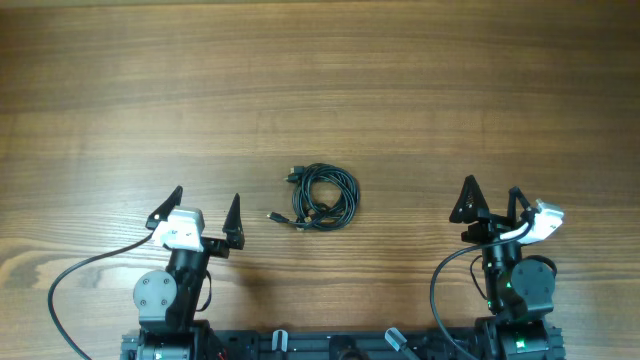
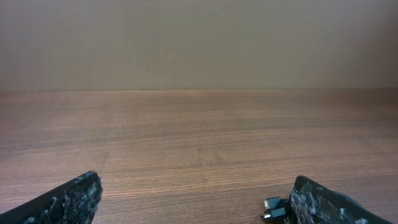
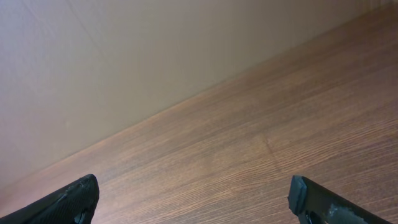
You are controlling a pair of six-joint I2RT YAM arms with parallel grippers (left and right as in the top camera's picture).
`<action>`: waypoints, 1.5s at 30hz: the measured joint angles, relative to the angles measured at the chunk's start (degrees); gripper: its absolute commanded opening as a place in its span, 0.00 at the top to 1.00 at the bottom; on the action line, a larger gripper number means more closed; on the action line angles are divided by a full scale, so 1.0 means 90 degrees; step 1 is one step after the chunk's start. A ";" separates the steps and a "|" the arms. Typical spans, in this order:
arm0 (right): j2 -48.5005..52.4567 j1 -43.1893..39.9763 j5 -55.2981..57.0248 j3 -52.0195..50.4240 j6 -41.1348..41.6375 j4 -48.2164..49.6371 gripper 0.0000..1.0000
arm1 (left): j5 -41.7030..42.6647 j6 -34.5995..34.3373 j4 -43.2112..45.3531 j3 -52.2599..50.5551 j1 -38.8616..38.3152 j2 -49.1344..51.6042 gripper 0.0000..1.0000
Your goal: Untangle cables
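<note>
Your left jaws: wide apart, nothing between them, sitting left of the cables [image 1: 322,197] and not touching them. Your right jaws: also apart and empty, farther from the cables, well off to their right. Cables: thin black cords wound into one loose coil, lying flat on the desk [image 1: 320,80] between the two arms. Short ends stick out of the coil at its upper left and lower left. The lower-left end carries a small plug [image 1: 272,216], pointing toward the left jaws. Left wrist view: a plug [image 2: 273,210] shows just beside one jaw tip, low in the frame. Right wrist view: desk wood running up to a pale wall [image 3: 124,62]
</note>
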 measured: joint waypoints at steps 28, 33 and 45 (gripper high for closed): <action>0.0000 0.0000 0.0000 0.0000 0.0000 0.0000 0.00 | 0.0000 0.0000 -0.0002 0.0000 0.0000 0.0000 0.00; 0.0000 0.0000 0.0000 0.0000 0.0000 0.0000 0.01 | 0.0000 0.0000 -0.0002 0.0000 0.0000 0.0000 0.00; 0.0000 -0.0002 0.0000 0.0000 0.0002 0.0000 0.00 | 0.0000 0.0000 -0.0002 0.0000 0.0000 0.0000 0.00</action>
